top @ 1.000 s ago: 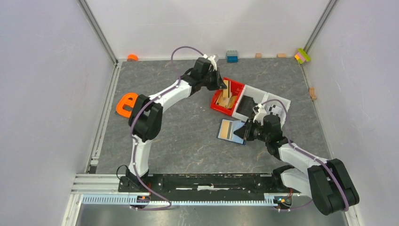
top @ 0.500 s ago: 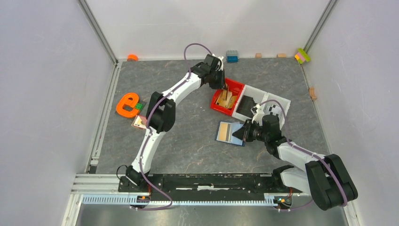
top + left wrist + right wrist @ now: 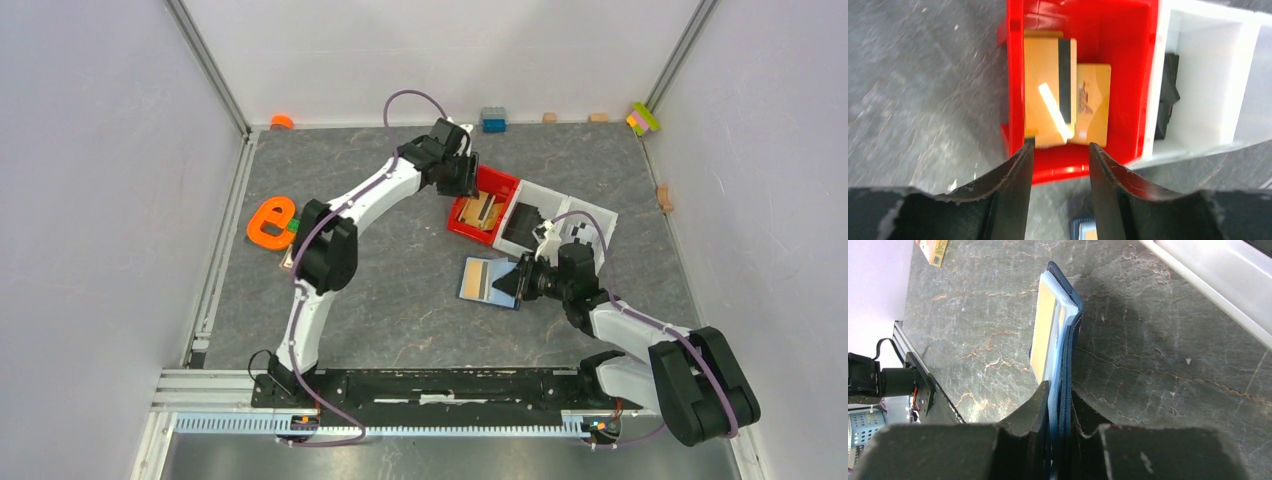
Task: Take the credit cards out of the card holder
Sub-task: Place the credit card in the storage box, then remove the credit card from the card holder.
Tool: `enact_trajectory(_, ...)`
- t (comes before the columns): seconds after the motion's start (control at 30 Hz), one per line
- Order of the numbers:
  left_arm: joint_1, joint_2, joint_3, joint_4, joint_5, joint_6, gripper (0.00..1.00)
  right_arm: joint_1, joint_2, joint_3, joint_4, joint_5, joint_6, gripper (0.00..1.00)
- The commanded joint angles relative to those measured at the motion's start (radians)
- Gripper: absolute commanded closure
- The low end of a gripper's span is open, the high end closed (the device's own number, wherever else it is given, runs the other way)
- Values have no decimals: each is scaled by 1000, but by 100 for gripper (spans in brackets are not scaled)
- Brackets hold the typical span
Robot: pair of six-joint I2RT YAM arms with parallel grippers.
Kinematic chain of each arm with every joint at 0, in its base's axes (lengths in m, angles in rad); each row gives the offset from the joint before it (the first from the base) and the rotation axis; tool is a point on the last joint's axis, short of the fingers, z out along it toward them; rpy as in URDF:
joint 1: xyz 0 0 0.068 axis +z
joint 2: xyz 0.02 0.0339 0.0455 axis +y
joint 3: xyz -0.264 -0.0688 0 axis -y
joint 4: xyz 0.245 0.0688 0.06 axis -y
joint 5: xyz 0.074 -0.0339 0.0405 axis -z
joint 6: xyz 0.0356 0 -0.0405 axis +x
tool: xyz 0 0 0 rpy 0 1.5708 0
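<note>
Left claw [image 3: 1060, 148] hung spread over the red tray [image 3: 1015, 75]; right claw [image 3: 1059, 390] pinched the card holder [image 3: 492, 281], whose credit card [image 3: 1043, 335] lay at the end away from that claw.

No words can be read. A credit card [image 3: 1094, 107] just ahead of the left claw [image 3: 1060, 146] bears a dark, blurred mark. Well apart lies an orange e-shaped piece [image 3: 268, 224].

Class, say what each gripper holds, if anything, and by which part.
The right gripper pinches the card holder by the edge nearest that arm. The left gripper holds nothing; its jaws stand open above the red tray.
</note>
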Motion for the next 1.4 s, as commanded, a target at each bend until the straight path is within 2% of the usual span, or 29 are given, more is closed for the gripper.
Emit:
enact_trajectory(0.0,-53,-251,-153,2,-110,77,48,-4,-5,-6,103,-71,-20,100)
enact_trajectory(0.07,-104,-358,-295,48,-173,82,47,-4,-3,-15,142,-96,-11,100)
enact_trajectory(0.17,-156,-551,-584,225,-171,44,43,-4,-1,-21,191,-116,7,100)
enact_trajectory(0.27,-157,-724,-843,389,-183,-13,33,-4,6,-6,227,-102,38,100)
enact_trajectory(0.33,-158,-806,-966,477,-161,-66,24,-2,23,28,231,-92,77,100)
enact_trajectory(0.4,-158,-860,-1043,567,-103,-125,4,-1,48,57,257,-96,128,100)
enact_trajectory(0.43,-158,-879,-1067,598,-93,-150,0,0,57,68,271,-95,147,100)
enact_trajectory(0.6,-156,-946,-1201,670,-184,-141,0,11,86,92,300,-63,186,100)
enact_trajectory(0.73,-129,-983,-1311,753,-177,-101,0,28,71,6,473,-112,260,100)
enact_trajectory(0.8,-114,-983,-1311,766,-146,-100,0,29,61,-5,563,-173,296,100)
enact_trajectory(0.9,-95,-975,-1324,817,-61,-132,0,29,35,32,450,-191,223,100)
enact_trajectory(0.97,-69,-978,-1356,895,29,-163,0,28,21,24,477,-204,230,100)
enact_trajectory(1.1,-24,-998,-1411,1060,201,-227,0,29,-4,-5,612,-252,305,100)
enact_trajectory(1.37,13,-987,-1453,1222,327,-328,2,29,-27,-60,889,-298,447,100)
